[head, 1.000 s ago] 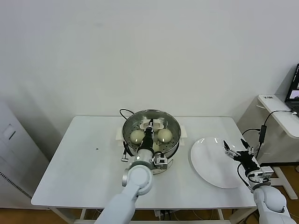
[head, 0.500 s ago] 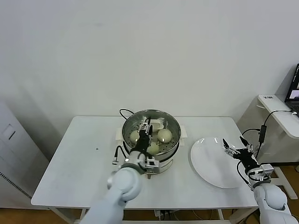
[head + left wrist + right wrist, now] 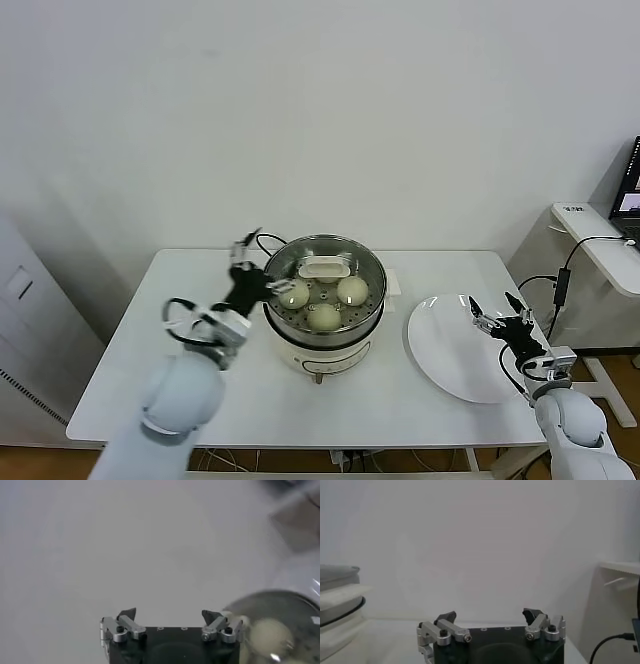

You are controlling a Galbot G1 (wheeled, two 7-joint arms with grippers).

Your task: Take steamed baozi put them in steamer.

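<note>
The steamer [image 3: 372,272] stands mid-table on its white cooker base. Three steamed baozi lie in it: one on the left [image 3: 293,293], one on the right [image 3: 351,290], one at the front [image 3: 322,316]. A pale shape [image 3: 325,268] sits at the back of the basket. My left gripper [image 3: 255,265] hangs open and empty just outside the steamer's left rim. In the left wrist view that gripper [image 3: 169,615] holds nothing, and the steamer [image 3: 295,602] with a bun [image 3: 269,632] shows beside it. My right gripper [image 3: 497,318] hovers open and empty over the white plate [image 3: 440,350].
A black cord [image 3: 262,240] loops behind the cooker. A side desk [image 3: 600,240] with cables stands to the right of the table, a white cabinet [image 3: 25,300] to the left. The cooker's side [image 3: 337,605] shows in the right wrist view.
My left gripper drew back from the steamer over the left rim and opened. The right gripper barely shifted above the plate.
</note>
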